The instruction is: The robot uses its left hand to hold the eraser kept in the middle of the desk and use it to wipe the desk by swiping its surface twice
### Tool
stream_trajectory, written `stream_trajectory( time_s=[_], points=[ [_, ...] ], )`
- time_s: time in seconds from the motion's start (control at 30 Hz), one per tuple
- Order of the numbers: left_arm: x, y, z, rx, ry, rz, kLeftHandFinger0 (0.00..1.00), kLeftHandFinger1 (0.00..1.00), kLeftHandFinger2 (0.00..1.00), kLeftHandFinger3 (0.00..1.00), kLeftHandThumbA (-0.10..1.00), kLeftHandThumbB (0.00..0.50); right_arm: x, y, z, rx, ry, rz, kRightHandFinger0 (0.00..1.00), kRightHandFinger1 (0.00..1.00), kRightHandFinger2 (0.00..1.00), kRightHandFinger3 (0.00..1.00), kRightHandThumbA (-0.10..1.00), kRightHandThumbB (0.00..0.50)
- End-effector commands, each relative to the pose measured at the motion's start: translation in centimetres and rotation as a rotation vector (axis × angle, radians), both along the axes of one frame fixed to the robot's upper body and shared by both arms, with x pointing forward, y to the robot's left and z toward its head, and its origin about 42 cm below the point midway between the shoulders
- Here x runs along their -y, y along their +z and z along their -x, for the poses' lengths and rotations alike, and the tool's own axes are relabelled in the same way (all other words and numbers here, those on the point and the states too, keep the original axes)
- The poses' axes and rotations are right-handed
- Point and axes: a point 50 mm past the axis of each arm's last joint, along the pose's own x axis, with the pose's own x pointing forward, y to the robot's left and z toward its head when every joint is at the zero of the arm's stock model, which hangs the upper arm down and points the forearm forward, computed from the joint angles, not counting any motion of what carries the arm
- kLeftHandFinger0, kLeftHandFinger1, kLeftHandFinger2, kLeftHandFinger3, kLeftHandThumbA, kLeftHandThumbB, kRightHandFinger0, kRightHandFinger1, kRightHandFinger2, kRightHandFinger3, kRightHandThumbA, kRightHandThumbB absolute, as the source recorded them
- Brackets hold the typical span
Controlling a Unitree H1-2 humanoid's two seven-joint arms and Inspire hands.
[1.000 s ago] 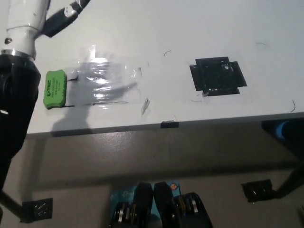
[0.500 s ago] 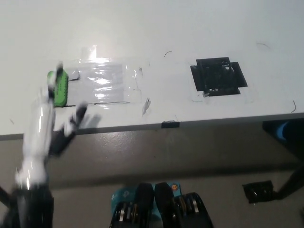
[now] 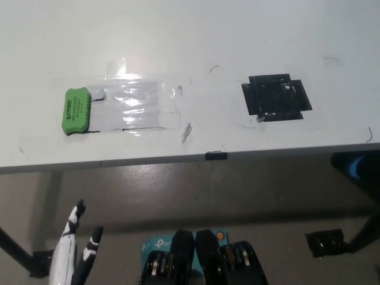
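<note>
Eraser [image 3: 76, 111] flat on desk [image 3: 249, 35], long axis near-far, left hand [image 3: 72, 252] below edge, empty, fingers spread

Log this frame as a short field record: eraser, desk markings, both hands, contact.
eraser: green rectangular eraser lying flat on the white desk, towards its left
beside it: clear shiny tape patch, just right of the eraser
other marking: black tape square, right of centre
left hand: white left hand at lower left, below the desk edge, fingers apart, holding nothing
right hand: not in view
contact: nothing touches the eraser
</note>
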Motion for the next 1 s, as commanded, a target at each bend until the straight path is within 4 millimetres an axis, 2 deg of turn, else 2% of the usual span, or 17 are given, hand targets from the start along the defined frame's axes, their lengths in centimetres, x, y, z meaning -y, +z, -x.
stream_trajectory(
  time_s=[0.0, 0.03, 0.13, 0.2, 0.23, 0.3, 0.33, 0.4, 0.43, 0.47, 0.53, 0.6, 0.7, 0.77, 0.8, 0.87, 0.97],
  points=[
    [-1.1, -0.2, -1.3, 0.094, 0.053, 0.293, 1.00, 1.00, 1.00, 1.00, 1.00, 0.359, 0.5, 1.7, -0.5, 0.046, 0.031, 0.050, 1.00, 1.00, 1.00, 1.00, 1.00, 0.105],
    [-1.0, 0.0, -1.4, 0.100, 0.066, 0.293, 1.00, 1.00, 1.00, 1.00, 1.00, 0.332, 0.4, 1.6, -0.5, 0.036, 0.024, 0.046, 1.00, 1.00, 1.00, 1.00, 1.00, 0.112],
    [-1.1, 0.0, -1.6, 0.094, 0.050, 0.352, 1.00, 1.00, 1.00, 1.00, 1.00, 0.353, 0.4, 1.4, -0.3, 0.034, 0.029, 0.024, 1.00, 1.00, 1.00, 1.00, 1.00, 0.131],
    [-1.0, -0.2, -1.2, 0.093, 0.073, 0.323, 1.00, 1.00, 1.00, 1.00, 1.00, 0.341, 0.5, 1.0, 0.3, 0.030, 0.028, 0.015, 1.00, 1.00, 1.00, 1.00, 1.00, 0.138],
    [-1.1, -0.4, -1.3, 0.093, 0.075, 0.334, 1.00, 1.00, 1.00, 1.00, 1.00, 0.350, 0.4, 1.0, 0.4, 0.026, 0.029, 0.021, 1.00, 1.00, 1.00, 1.00, 1.00, 0.126],
    [-1.2, -0.6, -1.1, 0.095, 0.081, 0.321, 1.00, 1.00, 1.00, 1.00, 1.00, 0.319, 0.4, 0.9, 0.8, 0.024, 0.024, 0.018, 1.00, 1.00, 1.00, 1.00, 1.00, 0.114],
    [-1.2, -0.7, -1.1, 0.091, 0.070, 0.333, 1.00, 1.00, 1.00, 1.00, 1.00, 0.341, 0.4, 0.8, 1.0, 0.018, 0.027, 0.023, 1.00, 1.00, 1.00, 1.00, 1.00, 0.129],
    [-1.2, -0.7, -0.8, 0.075, 0.069, 0.348, 1.00, 1.00, 1.00, 1.00, 1.00, 0.351, 0.3, 0.7, 1.3, 0.010, 0.026, 0.020, 1.00, 1.00, 1.00, 1.00, 1.00, 0.127],
    [-1.2, -0.7, -0.7, 0.069, 0.082, 0.359, 1.00, 1.00, 1.00, 1.00, 1.00, 0.376, 0.3, 0.5, 1.5, 0.014, 0.026, 0.006, 1.00, 1.00, 1.00, 1.00, 1.00, 0.117],
    [-1.1, -0.7, -0.6, 0.067, 0.088, 0.357, 1.00, 1.00, 1.00, 1.00, 1.00, 0.372, 0.4, 0.5, 1.7, 0.006, 0.023, 0.015, 1.00, 1.00, 1.00, 1.00, 1.00, 0.107],
    [-1.1, -0.7, -0.6, 0.069, 0.081, 0.369, 1.00, 1.00, 1.00, 1.00, 1.00, 0.370, 0.4, 0.4, 1.8, -0.003, 0.019, 0.022, 1.00, 1.00, 1.00, 1.00, 1.00, 0.122],
    [-1.2, -0.6, -0.6, 0.056, 0.085, 0.375, 1.00, 1.00, 1.00, 1.00, 1.00, 0.399, 0.4, 0.4, 1.7, -0.006, 0.014, 0.027, 1.00, 1.00, 1.00, 1.00, 1.00, 0.122],
    [-1.4, -0.5, -0.6, 0.066, 0.104, 0.356, 1.00, 1.00, 1.00, 1.00, 1.00, 0.339, 0.3, 0.4, 1.6, -0.003, 0.032, 0.023, 1.00, 1.00, 1.00, 1.00, 1.00, 0.117],
    [-1.5, -0.4, -0.8, 0.068, 0.097, 0.352, 1.00, 1.00, 1.00, 1.00, 1.00, 0.330, 0.4, 0.4, 1.5, -0.007, 0.022, 0.021, 1.00, 1.00, 1.00, 1.00, 1.00, 0.122],
    [-1.6, -0.4, -1.0, 0.058, 0.096, 0.346, 1.00, 1.00, 1.00, 1.00, 1.00, 0.341, 0.3, 0.4, 1.5, -0.007, 0.023, 0.016, 1.00, 1.00, 1.00, 1.00, 1.00, 0.116],
    [-1.5, -0.5, -1.2, 0.069, 0.100, 0.350, 1.00, 1.00, 1.00, 1.00, 1.00, 0.408, 0.4, 0.4, 1.4, 0.002, 0.020, 0.014, 1.00, 1.00, 1.00, 1.00, 1.00, 0.117],
    [-1.4, -0.4, -1.1, 0.075, 0.101, 0.356, 1.00, 1.00, 1.00, 1.00, 1.00, 0.415, 0.3, 0.4, 1.3, 0.006, 0.027, -0.001, 1.00, 1.00, 1.00, 1.00, 1.00, 0.104]
  ],
)
